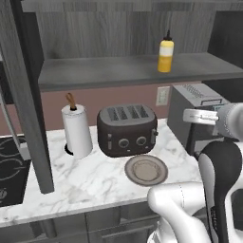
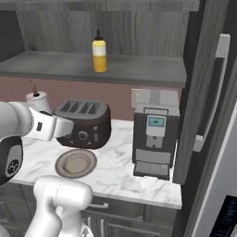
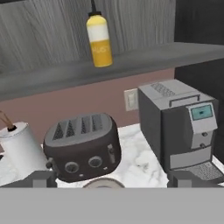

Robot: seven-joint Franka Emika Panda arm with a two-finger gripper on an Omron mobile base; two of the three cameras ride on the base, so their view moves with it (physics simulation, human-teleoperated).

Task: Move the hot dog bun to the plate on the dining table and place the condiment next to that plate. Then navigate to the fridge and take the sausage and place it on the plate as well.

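The condiment, a yellow squeeze bottle (image 1: 165, 56) (image 2: 99, 54) (image 3: 99, 40) with a dark nozzle, stands upright on the grey shelf (image 1: 118, 71) above the counter. My gripper (image 3: 113, 180) hangs in the air in front of the counter, well below the bottle and apart from it. It is open, its fingertips (image 3: 41, 179) spread wide with nothing between them. The hand (image 1: 201, 116) (image 2: 48, 127) sits level with the toaster. The hot dog bun, the sausage and the dining table are out of view.
On the marble counter (image 1: 95, 182) stand a dark four-slot toaster (image 1: 127, 129) (image 2: 84, 122) (image 3: 82, 146), a paper towel roll (image 1: 76, 130), a small round plate (image 1: 146, 170) (image 2: 76, 163) and a grey coffee machine (image 2: 155, 134) (image 3: 181, 124). A stovetop (image 1: 9, 168) lies left, and a tall cabinet edge (image 2: 196, 92) stands right.
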